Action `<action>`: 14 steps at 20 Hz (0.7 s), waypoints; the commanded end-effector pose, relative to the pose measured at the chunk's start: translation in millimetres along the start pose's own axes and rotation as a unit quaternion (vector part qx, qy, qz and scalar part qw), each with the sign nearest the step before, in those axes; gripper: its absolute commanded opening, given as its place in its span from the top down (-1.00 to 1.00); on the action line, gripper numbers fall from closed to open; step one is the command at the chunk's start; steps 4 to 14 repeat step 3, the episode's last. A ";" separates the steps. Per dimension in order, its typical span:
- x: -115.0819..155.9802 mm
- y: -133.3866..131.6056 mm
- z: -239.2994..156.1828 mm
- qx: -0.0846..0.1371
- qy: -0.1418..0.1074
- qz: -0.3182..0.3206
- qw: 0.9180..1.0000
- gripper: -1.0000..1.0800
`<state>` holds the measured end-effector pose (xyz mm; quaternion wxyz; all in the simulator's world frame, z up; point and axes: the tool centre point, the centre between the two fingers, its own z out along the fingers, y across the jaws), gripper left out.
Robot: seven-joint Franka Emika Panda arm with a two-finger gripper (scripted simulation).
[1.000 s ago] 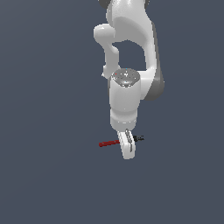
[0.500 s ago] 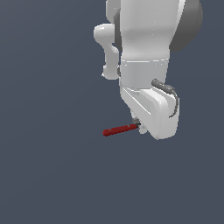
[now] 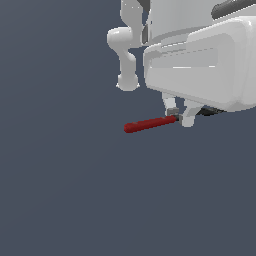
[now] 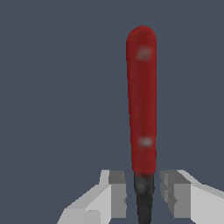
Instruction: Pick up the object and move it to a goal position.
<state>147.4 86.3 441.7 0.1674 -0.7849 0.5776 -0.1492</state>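
Note:
The object is a thin tool with a red handle [image 3: 149,123] and a black end. In the exterior view it hangs level in the air, the red handle sticking out toward the exterior view's left. My white gripper [image 3: 180,119] is shut on it where the red meets the black. The large white hand body above hides most of the black end. In the wrist view the red handle [image 4: 141,100] reaches away from the gripper [image 4: 143,192], and the grey pads [image 4: 118,192] sit on either side of the black part.
Only the plain dark grey ground [image 3: 60,190] shows around and below. The arm's white links [image 3: 125,55] fill the upper part of the exterior view. No goal marker is in view.
The gripper has risen with the tool in it and come closer to the exterior camera. The tool has gone up with it and looks larger now.

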 end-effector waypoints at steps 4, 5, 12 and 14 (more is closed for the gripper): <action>-0.9 -4.8 -7.8 0.004 0.000 -0.002 1.000 1.00; -0.9 -4.8 -7.8 0.004 0.000 -0.002 1.000 1.00; -0.9 -4.8 -7.8 0.004 0.000 -0.002 1.000 1.00; -0.9 -4.8 -7.8 0.004 0.000 -0.002 1.000 1.00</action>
